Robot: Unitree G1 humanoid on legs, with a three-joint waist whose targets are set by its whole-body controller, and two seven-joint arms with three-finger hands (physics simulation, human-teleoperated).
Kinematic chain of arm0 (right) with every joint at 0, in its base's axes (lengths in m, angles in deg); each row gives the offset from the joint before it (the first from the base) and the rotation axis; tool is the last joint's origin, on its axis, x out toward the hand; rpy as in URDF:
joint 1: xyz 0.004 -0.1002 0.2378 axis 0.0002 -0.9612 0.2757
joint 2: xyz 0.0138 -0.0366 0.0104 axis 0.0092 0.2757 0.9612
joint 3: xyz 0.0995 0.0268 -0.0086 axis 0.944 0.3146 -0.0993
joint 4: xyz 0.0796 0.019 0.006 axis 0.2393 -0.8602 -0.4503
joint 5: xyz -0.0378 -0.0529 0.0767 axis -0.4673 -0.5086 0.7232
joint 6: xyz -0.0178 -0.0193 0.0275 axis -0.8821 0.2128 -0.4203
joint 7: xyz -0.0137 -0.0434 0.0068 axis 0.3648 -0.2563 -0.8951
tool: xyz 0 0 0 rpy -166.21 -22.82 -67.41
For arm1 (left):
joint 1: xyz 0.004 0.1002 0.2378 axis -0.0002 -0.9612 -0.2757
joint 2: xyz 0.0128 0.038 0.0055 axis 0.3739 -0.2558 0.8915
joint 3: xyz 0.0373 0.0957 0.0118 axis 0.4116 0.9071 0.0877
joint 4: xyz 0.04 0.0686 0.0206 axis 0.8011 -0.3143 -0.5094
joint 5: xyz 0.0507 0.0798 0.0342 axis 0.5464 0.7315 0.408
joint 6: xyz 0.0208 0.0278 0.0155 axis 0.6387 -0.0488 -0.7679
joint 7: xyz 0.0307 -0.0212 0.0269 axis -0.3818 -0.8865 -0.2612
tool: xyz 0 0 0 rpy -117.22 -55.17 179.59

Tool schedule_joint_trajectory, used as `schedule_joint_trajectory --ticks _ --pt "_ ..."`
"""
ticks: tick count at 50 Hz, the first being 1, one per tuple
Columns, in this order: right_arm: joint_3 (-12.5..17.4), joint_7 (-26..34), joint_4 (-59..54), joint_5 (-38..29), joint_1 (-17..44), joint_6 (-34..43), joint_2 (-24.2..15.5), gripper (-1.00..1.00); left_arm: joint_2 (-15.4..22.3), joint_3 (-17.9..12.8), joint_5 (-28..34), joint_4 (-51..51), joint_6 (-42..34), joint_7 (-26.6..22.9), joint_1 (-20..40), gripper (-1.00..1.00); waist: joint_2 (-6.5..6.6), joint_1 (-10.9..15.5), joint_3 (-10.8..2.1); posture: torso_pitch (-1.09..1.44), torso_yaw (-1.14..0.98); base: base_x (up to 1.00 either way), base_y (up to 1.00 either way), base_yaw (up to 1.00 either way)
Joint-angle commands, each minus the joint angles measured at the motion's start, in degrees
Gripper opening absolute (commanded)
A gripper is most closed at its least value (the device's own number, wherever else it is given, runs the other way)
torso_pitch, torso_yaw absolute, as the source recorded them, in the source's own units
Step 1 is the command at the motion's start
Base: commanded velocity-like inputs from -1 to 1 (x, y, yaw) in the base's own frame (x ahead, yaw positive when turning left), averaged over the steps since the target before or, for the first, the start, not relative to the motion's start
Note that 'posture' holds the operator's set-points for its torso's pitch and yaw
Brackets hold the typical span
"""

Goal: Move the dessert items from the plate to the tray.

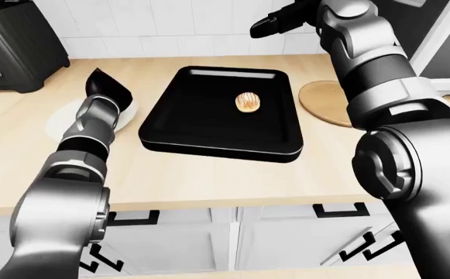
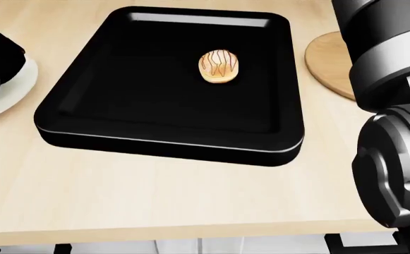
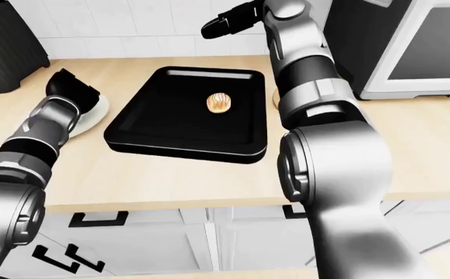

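Observation:
A black tray [image 2: 169,144] fills the middle of the head view. One round glazed pastry [image 2: 220,66] with dark stripes lies inside it, right of centre. At the left, a white plate [image 1: 60,120] rests on the counter. My left hand [image 1: 107,87] hangs low over the plate and hides whatever lies on it. Its fingers show only as one black shape, so their state is unclear. My right hand [image 1: 275,23] is raised high above the tray's top edge, fingers stretched out and empty.
A round wooden board [image 1: 321,103] lies just right of the tray. A black toaster [image 1: 15,52] stands at the top left against the tiled wall. A dark oven [image 3: 426,46] stands at the right. The counter edge runs below the tray, above white cabinets.

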Motion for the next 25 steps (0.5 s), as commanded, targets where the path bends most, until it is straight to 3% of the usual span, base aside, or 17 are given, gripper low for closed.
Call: schedule_joint_trajectory --ticks 1,11,12,25 --pt "0.17 -0.27 2.22 0.14 2.42 -1.56 -0.59 1.00 0.81 0.21 0.03 2.16 -1.47 0.72 2.44 0.25 0.30 -0.01 -2.00 0.00 0.00 0.00 0.00 0.00" --pt "0.22 -0.14 2.23 0.25 2.49 -1.49 -0.70 1.00 0.78 0.91 0.03 2.09 -1.39 0.59 2.46 0.14 0.22 0.05 -2.00 0.00 0.00 0.00 0.00 0.00" --pt "0.27 -0.12 2.19 0.30 2.49 -1.50 -0.72 1.00 0.74 0.91 0.03 2.09 -1.36 0.52 2.41 -0.01 0.21 0.06 -2.01 0.00 0.00 0.00 0.00 0.00" --pt "0.21 -0.14 2.28 0.35 2.50 -1.43 -0.68 1.00 0.68 1.37 0.03 2.11 -1.89 0.19 2.31 -0.16 0.27 0.01 -2.10 0.00 0.00 0.00 0.00 0.00"
